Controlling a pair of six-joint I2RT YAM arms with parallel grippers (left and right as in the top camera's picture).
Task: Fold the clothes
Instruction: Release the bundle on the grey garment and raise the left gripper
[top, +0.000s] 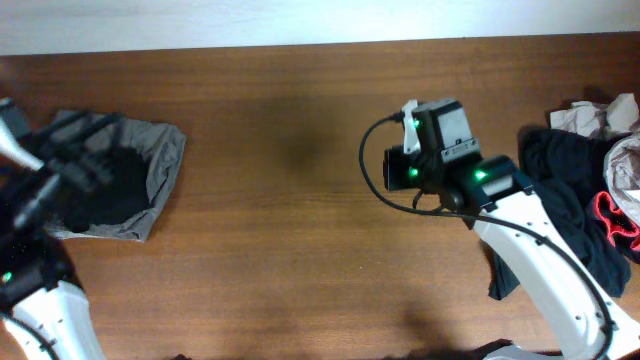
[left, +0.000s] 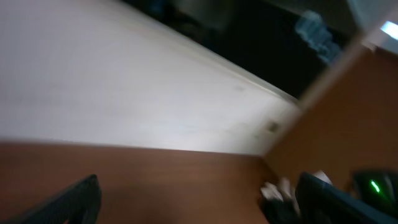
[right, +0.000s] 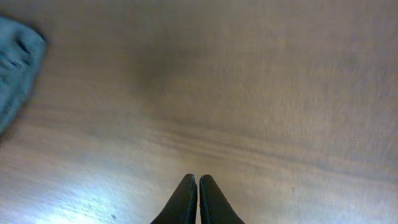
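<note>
Left end effector (left: 198, 186) stood wide open, empty, above grey-and-black garment (top: 150, 185) at tabletop (top: 280, 250) left edge. Right end effector (right: 198, 182) pinched closed, empty, mid-tabletop. Clothes pile (top: 565, 185) lay at right edge.

Brown wooden table (top: 300, 230), grey cloth (top: 165, 165) lying near its left edge, messy pile of clothes (top: 560, 190), black and light, at its right edge
</note>
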